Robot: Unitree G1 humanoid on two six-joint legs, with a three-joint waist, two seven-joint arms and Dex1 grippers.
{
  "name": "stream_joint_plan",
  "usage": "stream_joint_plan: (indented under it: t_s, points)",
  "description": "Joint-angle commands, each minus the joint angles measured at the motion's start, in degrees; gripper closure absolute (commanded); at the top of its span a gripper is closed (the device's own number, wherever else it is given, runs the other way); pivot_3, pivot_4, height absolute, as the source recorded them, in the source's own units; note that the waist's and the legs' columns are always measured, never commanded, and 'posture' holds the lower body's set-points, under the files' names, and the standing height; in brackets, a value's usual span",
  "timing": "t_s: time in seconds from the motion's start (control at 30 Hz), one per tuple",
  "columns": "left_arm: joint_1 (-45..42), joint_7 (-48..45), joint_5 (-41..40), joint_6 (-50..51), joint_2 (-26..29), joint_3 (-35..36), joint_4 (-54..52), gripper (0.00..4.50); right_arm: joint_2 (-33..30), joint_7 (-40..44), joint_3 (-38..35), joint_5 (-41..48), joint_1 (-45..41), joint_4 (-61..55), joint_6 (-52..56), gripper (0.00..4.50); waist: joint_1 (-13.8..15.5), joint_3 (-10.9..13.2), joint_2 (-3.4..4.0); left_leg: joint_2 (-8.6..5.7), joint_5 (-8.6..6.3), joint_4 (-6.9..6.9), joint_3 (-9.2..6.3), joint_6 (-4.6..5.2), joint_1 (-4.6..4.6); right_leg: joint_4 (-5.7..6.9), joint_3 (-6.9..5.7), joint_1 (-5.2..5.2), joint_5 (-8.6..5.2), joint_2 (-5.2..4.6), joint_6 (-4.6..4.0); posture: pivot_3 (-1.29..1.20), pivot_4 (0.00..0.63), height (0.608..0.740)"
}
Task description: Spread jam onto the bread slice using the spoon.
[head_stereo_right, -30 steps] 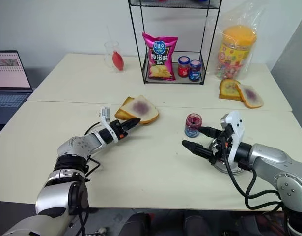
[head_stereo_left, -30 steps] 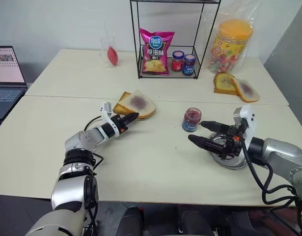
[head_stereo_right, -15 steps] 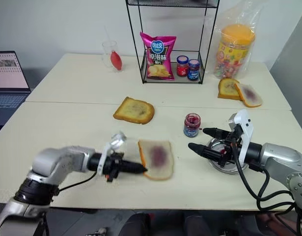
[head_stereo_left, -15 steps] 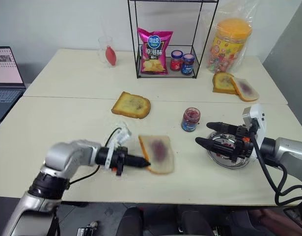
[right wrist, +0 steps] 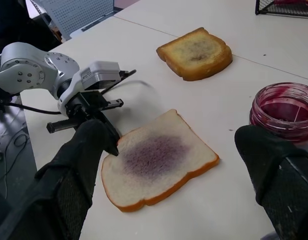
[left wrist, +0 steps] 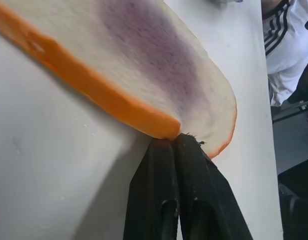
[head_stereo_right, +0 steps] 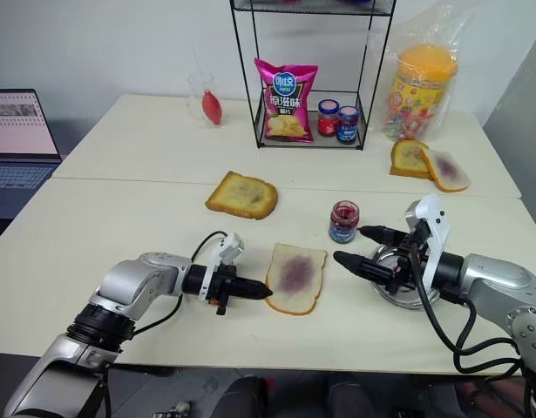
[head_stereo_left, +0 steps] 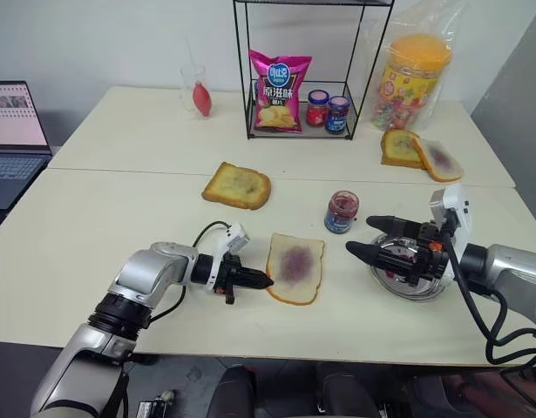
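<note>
two grippers work the near half of the table (head_stereo_left: 93,218), and the job looks barely started. on the left, the left gripper (head_stereo_left: 261,281) lies low on the tabletop, its black fingers (left wrist: 179,165) pressed together with their tips at the near-left crust of the bread slice (head_stereo_left: 295,267); whether they pinch the crust or merely touch it i cannot tell. the slice lies flat near the middle of the near table, carrying a faint purple smear at its centre, so it seems placed for spreading but has no fresh, thick coat yet. farther back and slightly left sits a toasted slice (head_stereo_left: 237,185), apart from it. just right of the pale slice and a little farther away stands the jam (head_stereo_left: 341,212), its jar lidless with dark red spread inside. right again, the right gripper (head_stereo_left: 362,237) hovers with its fingers spread wide and nothing between them, well above a steel plate (head_stereo_left: 416,289). the spoon i cannot make out; it may lie on that plate behind the gripper. what remains, by my judgement: take the spoon, load it from the jar, and spread jam over the slice.
</note>
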Motion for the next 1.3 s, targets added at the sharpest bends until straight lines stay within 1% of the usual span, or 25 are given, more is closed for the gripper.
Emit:
stream_joint_plan:
  t_s: [0.03, 0.27, 0.4, 0.77, 0.83, 0.87, 0.97, 1.13, 1.2, 1.23, 1.3]
  points:
    - [-0.2, 0.4, 1.8, -1.2, 1.5, 1.9, 1.2, 4.44, -0.5, -0.3, -1.8, 1.2, -0.1, -1.7, -0.3, 0.00, 0.0, 0.0, 0.00, 0.01, 0.00, 0.00, 0.00, 0.00, 0.01, 0.01, 0.00, 0.00, 0.00, 0.01, 0.00, 0.00, 0.150, 0.740]
    - [0.4, 0.3, 1.4, -1.4, 4.5, 4.9, 2.4, 4.44, -0.9, -0.1, -1.6, 1.7, 0.2, -1.9, -0.2, 0.00, -0.3, 0.0, 0.00, 0.03, 0.00, -0.01, -0.01, 0.00, 0.04, 0.05, 0.00, 0.00, -0.01, 0.04, -0.02, 0.00, 0.150, 0.740]
    - [2.1, -0.3, 1.8, -2.5, 7.2, 6.6, 3.7, 4.44, -1.0, 0.4, -1.6, 1.8, 0.8, -1.8, -0.2, 0.00, -0.8, 0.0, 0.01, 0.06, 0.00, -0.05, -0.02, 0.00, 0.04, 0.05, -0.01, -0.02, -0.03, 0.05, -0.06, 0.00, 0.150, 0.740]
    - [3.6, 0.1, 2.8, -5.4, 7.9, 8.4, 5.2, 4.44, -0.7, 0.8, -0.6, 1.3, 0.5, -1.2, -0.4, 0.00, -1.0, 0.0, 0.02, 0.06, 0.00, -0.05, -0.01, 0.00, 0.09, 0.11, 0.00, -0.02, -0.04, 0.05, -0.07, 0.00, 0.150, 0.740]
    - [3.9, -1.4, 2.2, -6.0, 8.0, 8.1, 4.0, 4.06, -0.5, 0.8, -0.4, 1.2, 0.8, -1.2, -0.3, 0.00, -1.1, 0.0, 0.02, 0.06, 0.00, -0.05, -0.01, 0.00, 0.14, 0.13, 0.00, 0.00, -0.04, 0.06, -0.07, 0.00, 0.150, 0.740]
    - [4.1, -1.9, 2.1, -6.3, 8.1, 8.1, 3.6, 3.97, -0.5, 0.7, -0.4, 1.3, 0.9, -1.2, -0.3, 0.00, -1.1, 0.0, 0.02, 0.06, 0.00, -0.05, -0.01, 0.00, 0.16, 0.14, 0.01, 0.02, -0.04, 0.06, -0.07, 0.00, 0.150, 0.740]
    - [3.7, -2.6, 1.3, -5.5, 8.2, 8.7, 3.3, 3.38, -0.8, 0.8, -1.2, 1.4, 1.5, -0.9, -0.2, 0.00, -1.1, 0.0, 0.02, 0.06, 0.00, -0.05, 0.00, 0.00, 0.19, 0.13, 0.01, 0.06, -0.05, 0.05, -0.08, 0.00, 0.150, 0.740]
    - [2.6, -5.6, 2.1, -5.8, 10.8, 8.8, 3.7, 2.45, -1.1, 0.0, -4.2, 1.9, 4.7, -1.0, -0.2, 0.00, -1.1, 0.0, 0.02, 0.06, 0.00, -0.06, 0.02, 0.00, 0.18, 0.09, 0.02, 0.07, -0.06, 0.05, -0.09, 0.00, 0.150, 0.740]
    - [2.1, -6.5, 3.0, -7.2, 12.2, 8.6, 3.0, 2.10, -1.0, -0.8, -6.3, 2.7, 6.8, -1.4, 0.0, 0.00, -1.1, 0.0, 0.02, 0.06, 0.00, -0.06, 0.01, 0.00, 0.18, 0.09, 0.01, 0.07, -0.06, 0.05, -0.09, 0.00, 0.150, 0.740]
    - [2.3, -7.2, 5.1, -10.5, 13.5, 7.8, 2.9, 1.92, -1.0, -1.2, -7.5, 2.8, 8.1, -1.6, 0.0, 0.00, -1.0, 0.0, 0.02, 0.06, 0.00, -0.06, 0.01, 0.00, 0.18, 0.10, 0.01, 0.07, -0.06, 0.05, -0.09, 0.00, 0.150, 0.740]
    - [2.2, -9.1, 8.4, -16.6, 16.0, 7.0, 3.0, 1.44, -0.5, -2.2, -10.8, 3.6, 11.4, -1.8, 0.3, 0.00, -1.0, 0.0, 0.01, 0.06, 0.00, -0.06, 0.01, 0.00, 0.17, 0.09, 0.01, 0.07, -0.06, 0.04, -0.09, 0.00, 0.150, 0.740]
